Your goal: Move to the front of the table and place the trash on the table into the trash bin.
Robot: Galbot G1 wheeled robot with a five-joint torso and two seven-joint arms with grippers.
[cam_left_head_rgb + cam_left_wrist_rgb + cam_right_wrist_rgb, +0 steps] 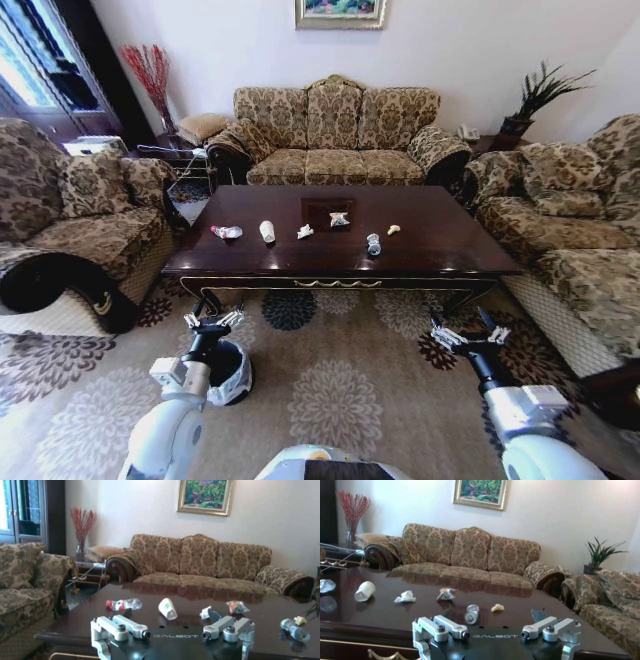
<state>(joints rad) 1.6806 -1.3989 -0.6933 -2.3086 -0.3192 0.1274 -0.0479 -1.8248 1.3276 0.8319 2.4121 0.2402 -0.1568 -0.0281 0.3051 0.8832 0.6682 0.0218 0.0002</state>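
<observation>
The robot stood before the surface (pixel 440 250), nothing yet picked up — both the left hand (pixel 214 321) and right hand (pixel 470 337) hung spread, short of its near edge. Trash (pixel 268 231) lay strewn mid-surface; the trash bin (pixel 236 372) sat below the left arm. Next called for reaching a scrap.

Six trash scraps (pixel 305 231), one table (pixel 440 250), one trash bin (pixel 236 372).

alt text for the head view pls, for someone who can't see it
Six bits of trash lie along a dark wooden table ringed by patterned sofas. On the carpet in front, the left gripper hangs open above a bagged trash bin; the right gripper is open too.
</observation>
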